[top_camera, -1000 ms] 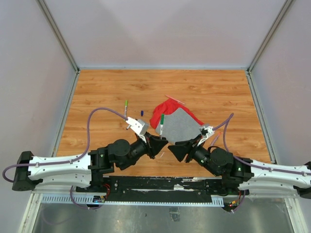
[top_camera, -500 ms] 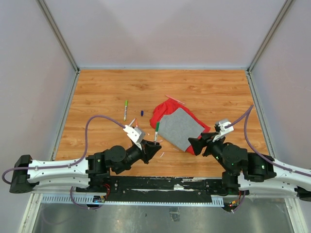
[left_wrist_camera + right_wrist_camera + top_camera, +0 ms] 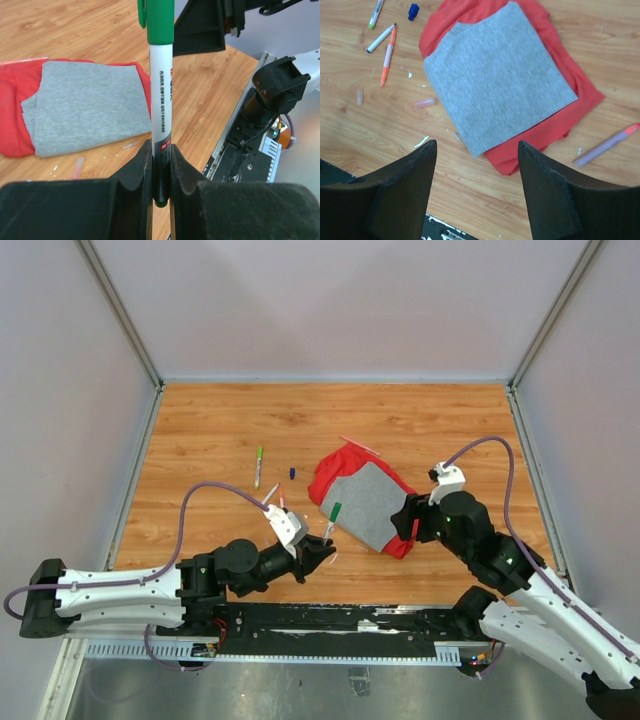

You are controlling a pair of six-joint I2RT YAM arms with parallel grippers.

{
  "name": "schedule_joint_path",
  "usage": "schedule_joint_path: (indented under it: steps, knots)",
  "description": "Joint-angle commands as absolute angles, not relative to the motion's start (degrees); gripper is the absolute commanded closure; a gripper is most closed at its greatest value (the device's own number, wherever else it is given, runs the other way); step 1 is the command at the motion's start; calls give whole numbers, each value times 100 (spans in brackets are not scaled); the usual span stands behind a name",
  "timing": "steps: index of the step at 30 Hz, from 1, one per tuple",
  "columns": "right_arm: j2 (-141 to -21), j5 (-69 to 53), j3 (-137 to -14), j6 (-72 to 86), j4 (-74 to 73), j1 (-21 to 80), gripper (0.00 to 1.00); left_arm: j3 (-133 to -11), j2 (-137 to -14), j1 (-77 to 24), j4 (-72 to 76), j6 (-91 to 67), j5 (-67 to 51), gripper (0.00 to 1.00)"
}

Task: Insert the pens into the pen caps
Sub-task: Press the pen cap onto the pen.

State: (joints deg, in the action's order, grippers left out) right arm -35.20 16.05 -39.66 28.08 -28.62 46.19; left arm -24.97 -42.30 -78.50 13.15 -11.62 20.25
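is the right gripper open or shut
Open. The right gripper holds nothing; its fingers stand wide apart above the cloth.

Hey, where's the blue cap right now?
In the top view, the blue cap lies on the table just left of the red cloth, with the green-tipped pen on its other side.

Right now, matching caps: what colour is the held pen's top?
Green; the pen shows best in left wrist view.

open: far tabletop (image 3: 330, 415) | blocking: cloth (image 3: 365, 502) mid-table | scattered left: pens (image 3: 388, 50), possibly caps (image 3: 425, 103)
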Motion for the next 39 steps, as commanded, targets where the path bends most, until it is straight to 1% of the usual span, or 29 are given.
schedule_joint_path:
  steps: [1,6,13,18,24,30,35,37,39]
  knots:
    - [-3656,-3,-3676,2990,-2602,3900,33,-2816,-4353,-7848,1344,-991,2062,99]
    - [-3610,-705,-3365,3138,-2279,3403,32,-3013,-4542,-7847,1201,-938,2057,99]
    - [-2444,-786,-3378,3204,-1587,3378,31,-3149,-4933,-7845,1199,-1038,2017,99]
    - [-2186,-1340,-3449,3588,-861,3380,32,-3210,-5137,-7846,1296,-1079,1934,100]
    - [-2553,-2106,-3711,4199,-288,3389,34,-3310,-5294,-7848,1257,-1133,1902,99]
    - [-2886,-2238,-3742,4474,290,3473,31,-3279,-5318,-7849,1265,-1185,1872,100]
    - [-3204,-2193,-3921,4426,567,3826,30,-3287,-5366,-7844,1249,-1204,1855,100]
    - [-3337,-2111,-3995,4335,564,3994,32,-3296,-5386,-7841,1239,-1212,1846,99]
    - [-3487,-2073,-4037,4293,617,4166,35,-3296,-5404,-7849,1244,-1228,1846,100]
